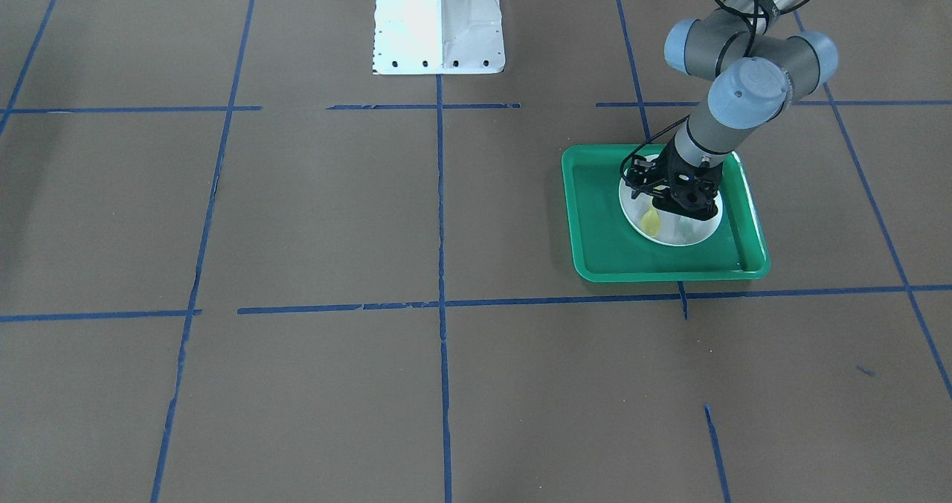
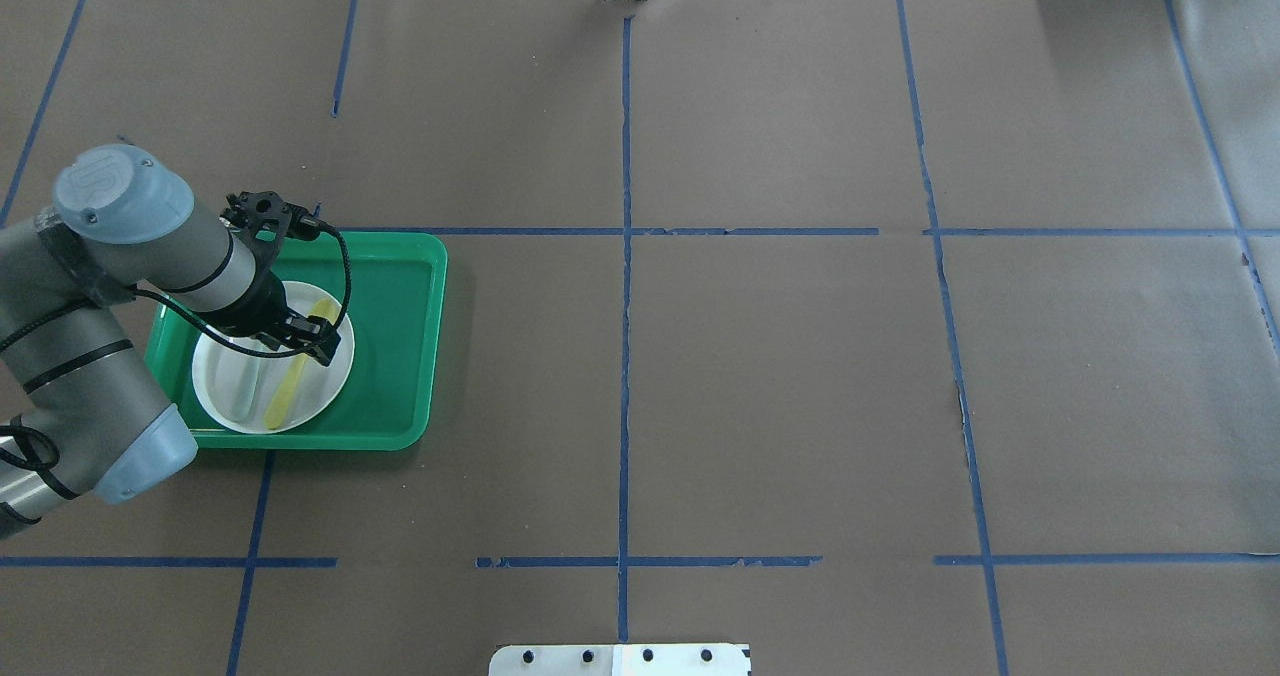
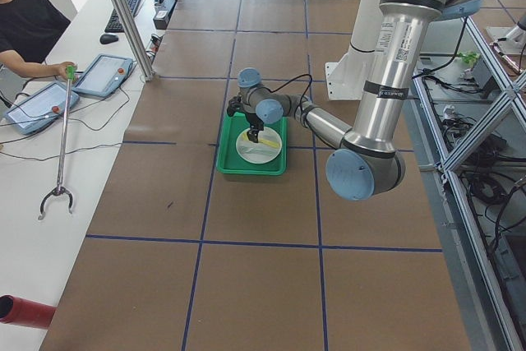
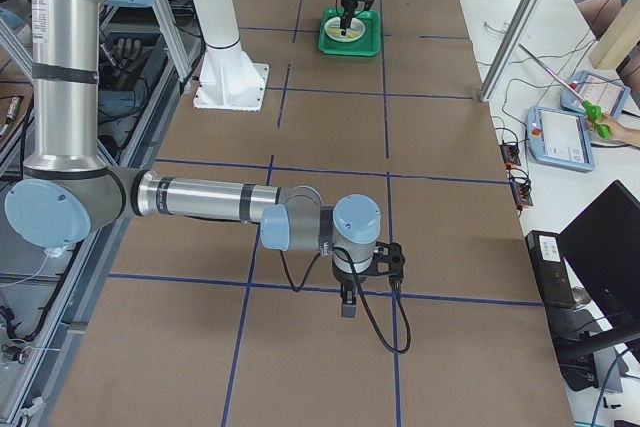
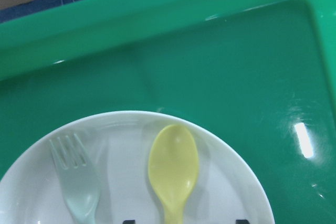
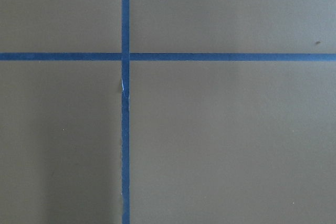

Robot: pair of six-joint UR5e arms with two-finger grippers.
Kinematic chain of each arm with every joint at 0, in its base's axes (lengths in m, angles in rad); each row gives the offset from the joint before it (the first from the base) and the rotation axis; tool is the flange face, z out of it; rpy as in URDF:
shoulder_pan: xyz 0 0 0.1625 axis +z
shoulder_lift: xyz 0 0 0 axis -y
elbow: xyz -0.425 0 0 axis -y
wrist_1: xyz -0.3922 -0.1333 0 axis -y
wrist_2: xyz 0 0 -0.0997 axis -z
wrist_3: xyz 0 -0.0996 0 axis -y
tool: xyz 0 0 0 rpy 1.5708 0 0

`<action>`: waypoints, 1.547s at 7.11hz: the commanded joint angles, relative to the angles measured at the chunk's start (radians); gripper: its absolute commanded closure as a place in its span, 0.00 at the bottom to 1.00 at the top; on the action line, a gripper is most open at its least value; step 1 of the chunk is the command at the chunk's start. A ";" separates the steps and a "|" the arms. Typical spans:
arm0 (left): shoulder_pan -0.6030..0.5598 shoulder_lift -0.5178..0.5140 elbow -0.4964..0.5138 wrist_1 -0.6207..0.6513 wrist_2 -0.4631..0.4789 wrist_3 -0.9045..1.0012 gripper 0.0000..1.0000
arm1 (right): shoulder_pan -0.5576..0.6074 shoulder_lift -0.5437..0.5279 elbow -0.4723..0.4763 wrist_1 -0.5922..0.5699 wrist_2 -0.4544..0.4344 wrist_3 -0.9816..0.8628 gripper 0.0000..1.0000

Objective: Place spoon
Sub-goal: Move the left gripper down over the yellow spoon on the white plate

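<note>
Front-facing view: the left gripper (image 1: pixel 678 199) hangs low over a white plate (image 1: pixel 695 236) inside a green tray (image 1: pixel 654 265). The yellow spoon (image 1: pixel 651 222) lies on the plate, its bowl poking out from under the black fingers. The risk, as I judge it, is a finger catching the handle when the arm lifts and flicking the light spoon off the plate.

Overhead view: the spoon lies along the plate just beside a pale fork (image 2: pixel 245 386), and the gripper covers the middle of the spoon. If the gripper drifted sideways it would likely push the spoon against the fork, or slide the plate within the tray.

Left side view: the near arm reaches out to the tray, with its gripper pointing straight down at the plate.

Right side view: the right gripper (image 4: pixel 346 299) hovers over bare table (image 4: pixel 450 247), well away from the tray. I cannot tell if it is released or clenched.

Left wrist view: two dark fingertips (image 5: pixel 128 221) show at the bottom edge, set wide apart. The spoon handle runs between them and touches neither. The pincer is released and holds nothing.

Right wrist view: only brown table and crossing blue tape (image 6: pixel 125 129) are visible, and no fingers show.
</note>
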 commanded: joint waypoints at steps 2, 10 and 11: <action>0.003 0.003 0.013 0.000 0.000 0.004 0.33 | 0.000 0.000 0.001 0.000 0.001 0.000 0.00; 0.000 0.003 0.000 0.009 -0.008 -0.009 1.00 | 0.000 0.000 0.001 0.000 0.001 0.000 0.00; -0.003 -0.005 -0.021 0.012 -0.009 -0.020 1.00 | 0.000 0.000 0.001 0.000 0.001 0.000 0.00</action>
